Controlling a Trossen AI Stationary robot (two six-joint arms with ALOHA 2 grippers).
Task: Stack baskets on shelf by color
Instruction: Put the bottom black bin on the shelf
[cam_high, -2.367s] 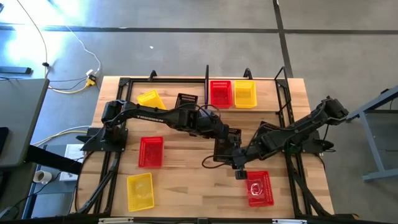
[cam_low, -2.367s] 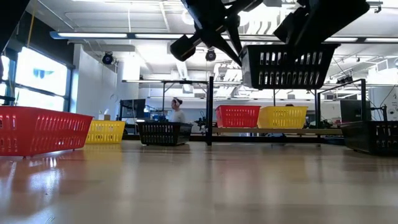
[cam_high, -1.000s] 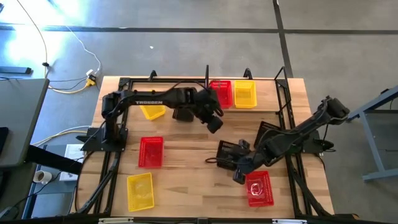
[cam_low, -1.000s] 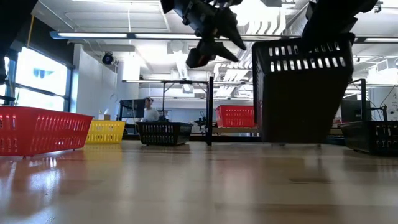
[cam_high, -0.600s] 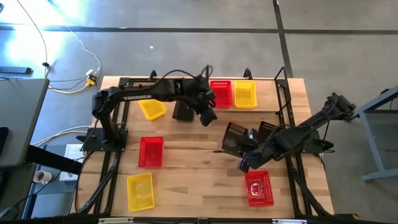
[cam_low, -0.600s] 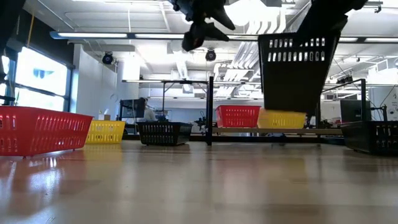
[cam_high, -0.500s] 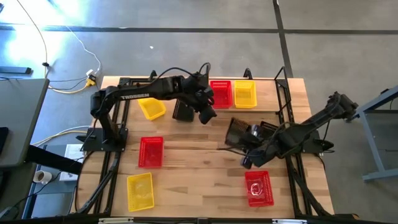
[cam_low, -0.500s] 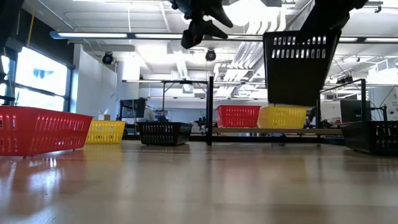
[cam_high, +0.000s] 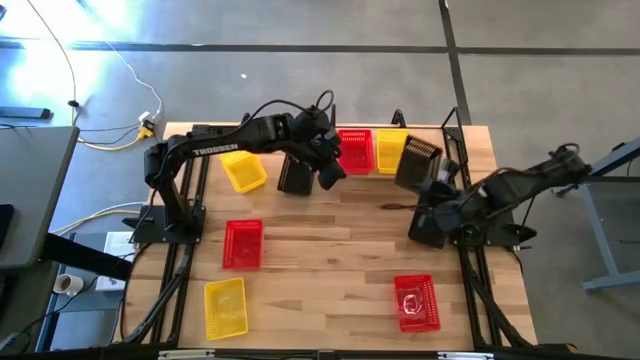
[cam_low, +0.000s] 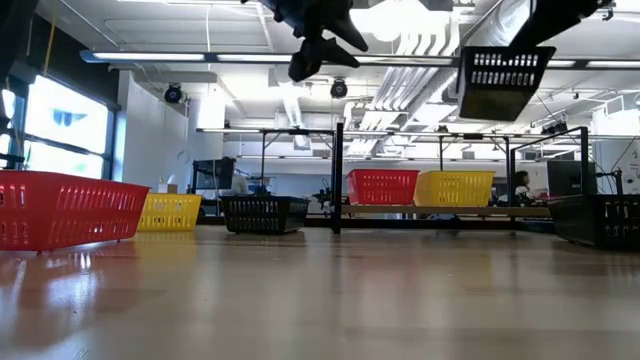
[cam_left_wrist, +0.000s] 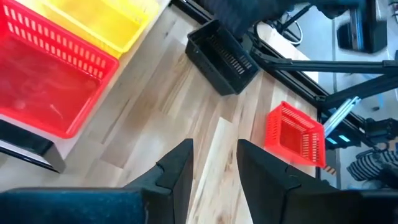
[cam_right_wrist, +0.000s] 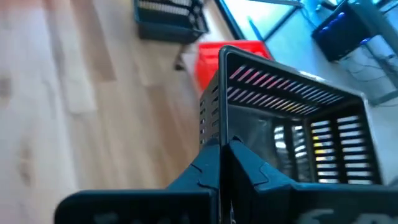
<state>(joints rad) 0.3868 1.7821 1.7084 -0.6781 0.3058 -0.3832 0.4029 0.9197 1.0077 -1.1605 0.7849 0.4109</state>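
I see the right gripper (cam_right_wrist: 225, 149) pinched on the rim of a black perforated plastic basket (cam_high: 417, 161), airborne beside the yellow basket (cam_high: 392, 151) on the wood-and-black-frame shelf (cam_high: 452, 140). Left gripper (cam_left_wrist: 214, 165) open, empty, above the table.

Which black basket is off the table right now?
The black basket clamped in the right gripper, held high near the shelf's yellow basket; the other black ones rest on the table.
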